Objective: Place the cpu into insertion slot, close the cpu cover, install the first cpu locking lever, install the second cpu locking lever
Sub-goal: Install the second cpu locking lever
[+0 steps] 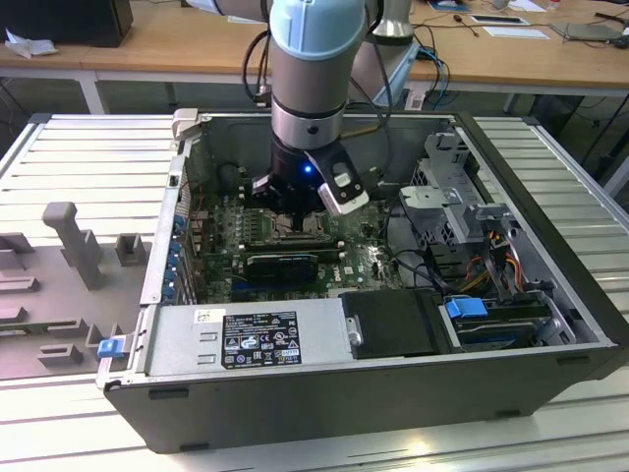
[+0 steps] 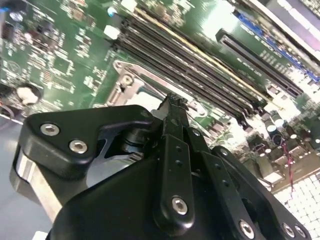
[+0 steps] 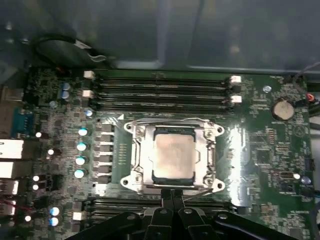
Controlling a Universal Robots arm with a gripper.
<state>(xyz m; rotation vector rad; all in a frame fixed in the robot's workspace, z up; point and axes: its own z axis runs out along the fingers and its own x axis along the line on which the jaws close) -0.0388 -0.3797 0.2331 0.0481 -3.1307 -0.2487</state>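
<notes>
The cpu point(image 3: 172, 157), a pale metal square, lies in the insertion slot point(image 3: 131, 129) on the green board. The silvery cpu cover point(image 3: 142, 159) is down around it, framing its face. A thin wire lever point(image 3: 170, 120) runs along the socket's far edge, and another thin wire point(image 3: 201, 192) shows at the near edge by my fingertips. My gripper point(image 3: 173, 194) is shut, with its black fingers pressed together just beside the socket's rim. In the second wrist view the gripper point(image 2: 172, 101) points at the socket's metal rim point(image 2: 125, 75). In the exterior view the gripper point(image 1: 295, 214) reaches down into the computer case.
Long black memory slots point(image 3: 160, 90) flank the socket on both sides. A black card point(image 1: 280, 264) lies across the board, with the power supply point(image 1: 246, 339) in front. Drive cage point(image 1: 462, 197) and cables sit at the exterior view's right. A grey fixture point(image 1: 69, 236) stands outside the case.
</notes>
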